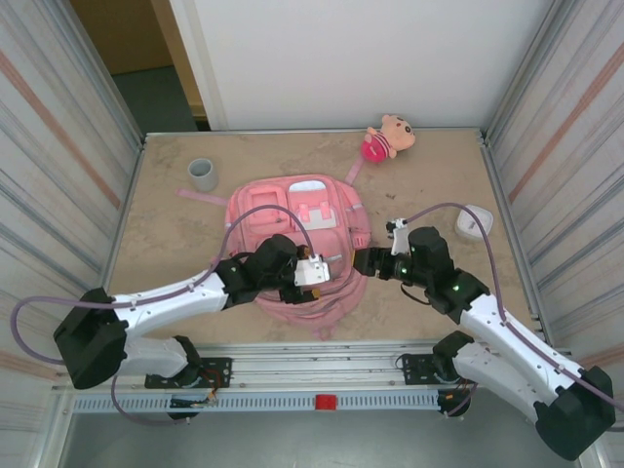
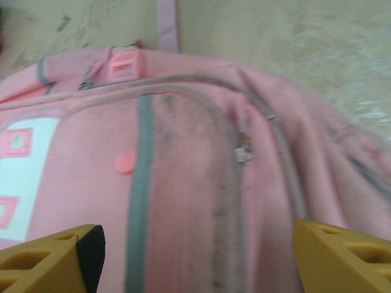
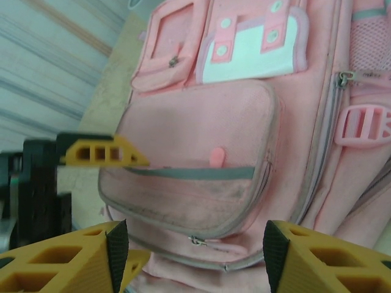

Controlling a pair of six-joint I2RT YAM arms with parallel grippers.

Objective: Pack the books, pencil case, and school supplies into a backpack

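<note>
The pink backpack (image 1: 292,210) lay flat. The left claw (image 2: 195,256) hung over it at 6 o'clock, the right claw (image 3: 192,250) at 4 o'clock, the left spread wide, the right part open, both empty.

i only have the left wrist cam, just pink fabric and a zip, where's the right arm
Observer: The right end effector is at the backpack's near right side, fingers apart, holding nothing.
Operator: what else is on the table
Observer: A grey cup stands beyond the backpack, to its left.
Operator: anything on the right
Observer: A white box sits by the right wall, and a pink plush doll lies at the far edge.
</note>
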